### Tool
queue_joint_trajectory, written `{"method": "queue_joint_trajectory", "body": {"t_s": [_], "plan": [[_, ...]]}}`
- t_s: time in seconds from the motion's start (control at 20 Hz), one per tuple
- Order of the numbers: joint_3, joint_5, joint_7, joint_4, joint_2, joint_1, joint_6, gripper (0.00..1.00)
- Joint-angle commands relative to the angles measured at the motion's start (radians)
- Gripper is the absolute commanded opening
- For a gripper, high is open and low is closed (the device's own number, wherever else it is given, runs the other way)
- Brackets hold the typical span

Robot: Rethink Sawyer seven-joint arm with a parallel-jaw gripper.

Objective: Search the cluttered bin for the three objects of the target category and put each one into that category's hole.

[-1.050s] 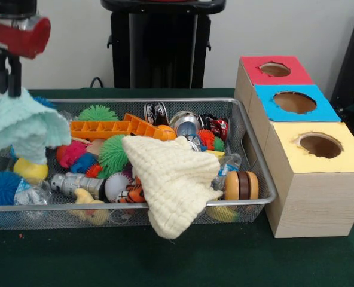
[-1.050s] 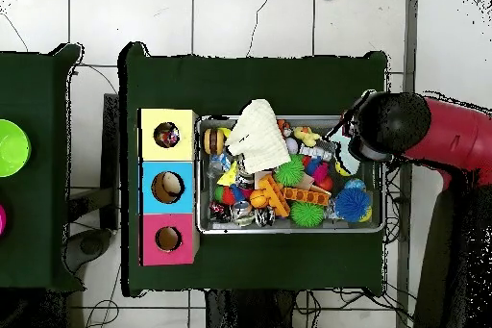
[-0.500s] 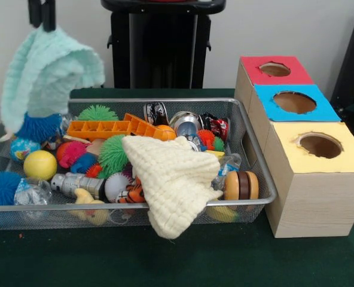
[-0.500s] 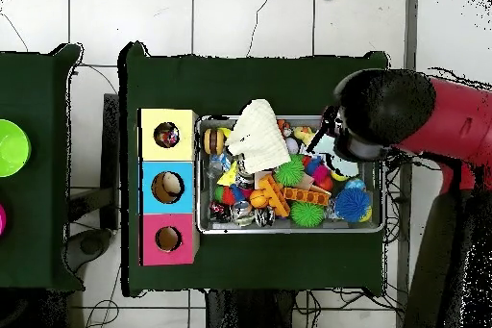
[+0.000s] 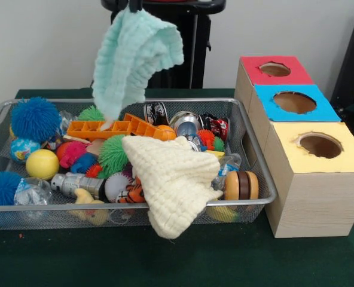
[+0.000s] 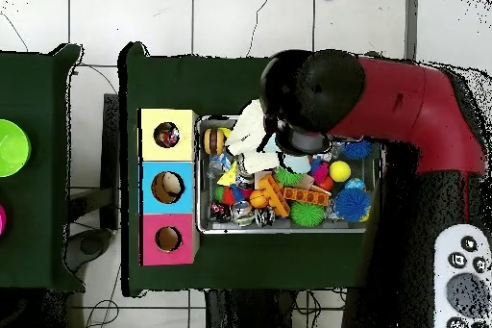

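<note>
The mint cloth (image 5: 132, 57) was pinched at its top by the tool (image 5: 133, 6) and held high over the bin (image 5: 256, 156), hanging long-ways down, with the three holed boxes (image 5: 308, 143) well off to one side.

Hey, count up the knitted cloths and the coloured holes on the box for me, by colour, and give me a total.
Mint green cloth, hanging from the gripper above the bin: 1
Cream cloth, draped over the bin's front rim: 1
Red hole: 1
Blue hole: 1
Yellow hole: 1
Total: 5
</note>
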Motion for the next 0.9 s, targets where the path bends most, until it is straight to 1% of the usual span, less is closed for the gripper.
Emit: {"method": "queue_joint_trajectory", "body": {"t_s": [0.05, 0.15, 0.2, 0.5, 0.65, 0.9], "plan": [[0.016, -0.002, 0.016, 0.088, 0.047, -0.037, -0.051, 0.0], [0.015, -0.022, -0.04, 0.093, 0.043, -0.048, -0.035, 0.0], [0.016, -0.025, -0.053, 0.105, 0.037, -0.055, -0.042, 1.0], [0.021, -0.036, -0.084, 0.12, 0.032, -0.074, -0.051, 1.0], [0.035, -0.042, -0.106, 0.111, 0.04, -0.084, -0.051, 1.0], [0.041, -0.048, -0.08, 0.099, 0.054, -0.08, -0.055, 1.0]]}}
